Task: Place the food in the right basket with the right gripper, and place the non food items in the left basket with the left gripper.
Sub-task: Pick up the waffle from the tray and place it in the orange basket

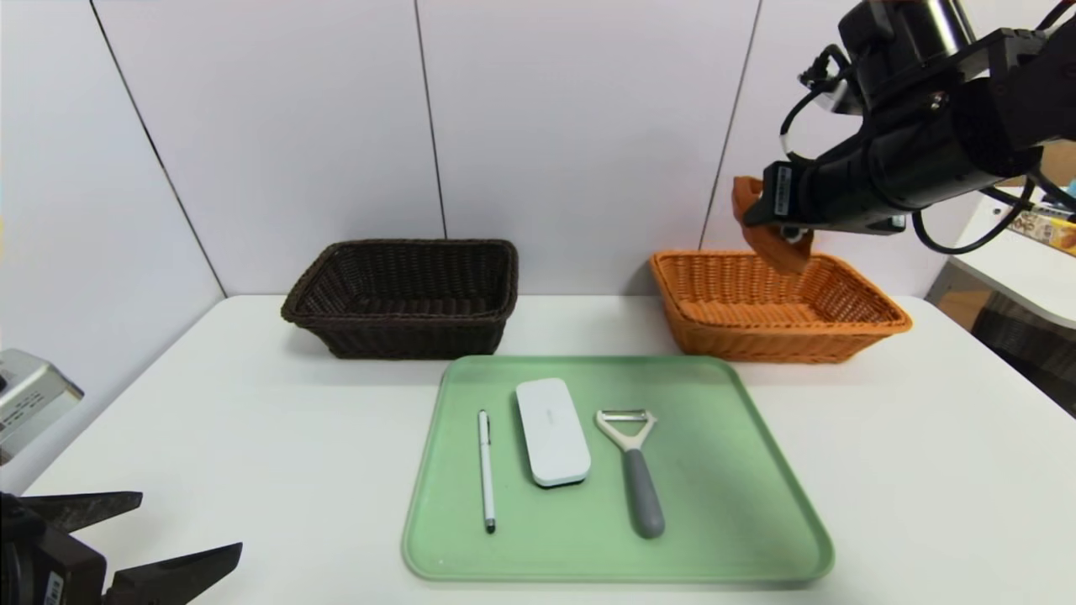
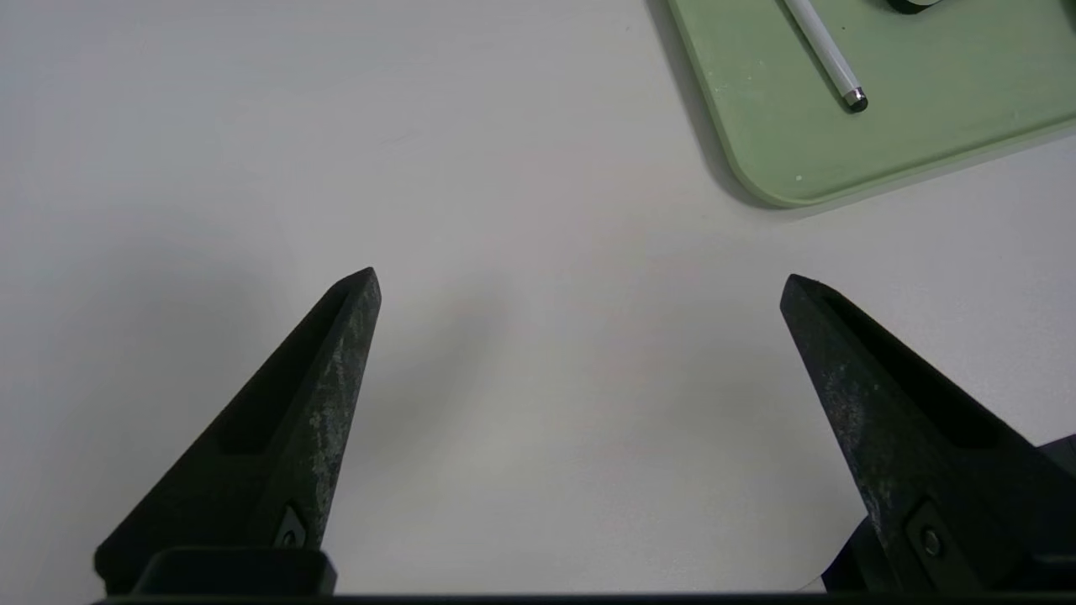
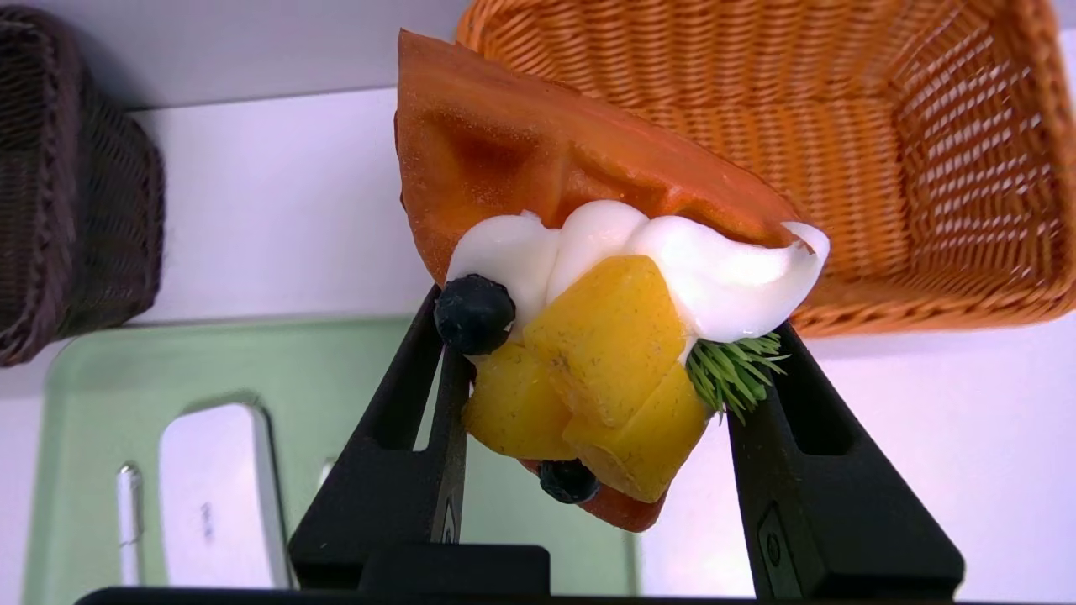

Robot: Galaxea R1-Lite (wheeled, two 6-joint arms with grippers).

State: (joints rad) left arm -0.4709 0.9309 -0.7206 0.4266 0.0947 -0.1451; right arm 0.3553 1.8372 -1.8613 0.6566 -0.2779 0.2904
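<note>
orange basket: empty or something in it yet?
Empty. The orange basket's woven floor shows bare in the head view; the waffle with fruit is gripped above it by the right tool.

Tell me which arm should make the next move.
Right, I'd say: its gripper holds the fruit-topped waffle above the orange basket, while the left gripper is open and empty.

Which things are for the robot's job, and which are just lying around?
For the job:
- folded brown waffle with cream and fruit
- dark woven basket
- orange woven basket
- white pen
- white oblong case
- grey-handled peeler

Just there:
- yellow patterned packet, far right
</note>
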